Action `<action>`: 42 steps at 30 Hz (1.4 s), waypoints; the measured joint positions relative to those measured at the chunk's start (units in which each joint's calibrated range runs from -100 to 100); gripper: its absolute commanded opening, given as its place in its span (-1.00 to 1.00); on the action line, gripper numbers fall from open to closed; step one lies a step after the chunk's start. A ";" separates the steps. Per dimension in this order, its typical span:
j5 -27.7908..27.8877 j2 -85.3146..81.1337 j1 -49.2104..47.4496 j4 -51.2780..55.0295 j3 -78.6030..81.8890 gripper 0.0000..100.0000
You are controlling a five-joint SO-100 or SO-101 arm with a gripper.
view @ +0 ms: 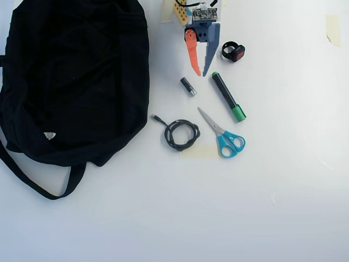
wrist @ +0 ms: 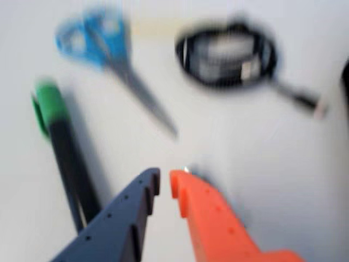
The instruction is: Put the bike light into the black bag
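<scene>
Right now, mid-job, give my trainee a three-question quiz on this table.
1. True or false: the end effector holds the bike light.
2. In the overhead view, which lies nearest the black bag: A) scissors B) coiled cable C) green-capped marker?
3. Fill in: the bike light lies to the ___ of the end effector in the overhead view.

Key: 1 false; 2 B; 3 right.

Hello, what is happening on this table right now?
A small robot arm hovers over a white table, its gripper nearly closed and empty. The bike light lies untouched just right of it in the overhead view. The black bag sits at the left, with a marker, scissors and a coiled cable between.
</scene>
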 measured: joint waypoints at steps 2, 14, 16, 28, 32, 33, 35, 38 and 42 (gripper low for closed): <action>-0.10 0.00 0.00 -5.93 0.00 -0.95; -0.20 16.27 -1.40 -33.58 -6.92 -0.95; -0.20 22.17 -1.76 -34.35 -12.26 -0.95; -0.20 55.38 -1.76 -34.52 -45.99 -0.95; 0.00 64.09 -1.76 -34.52 -55.90 -0.95; 0.00 66.33 -1.76 -34.52 -58.49 -0.95; 0.00 70.49 -1.62 -34.52 -63.13 -0.95; 0.00 76.30 -1.18 -34.52 -70.05 -0.95; 0.10 80.78 -0.59 -34.52 -75.16 -0.95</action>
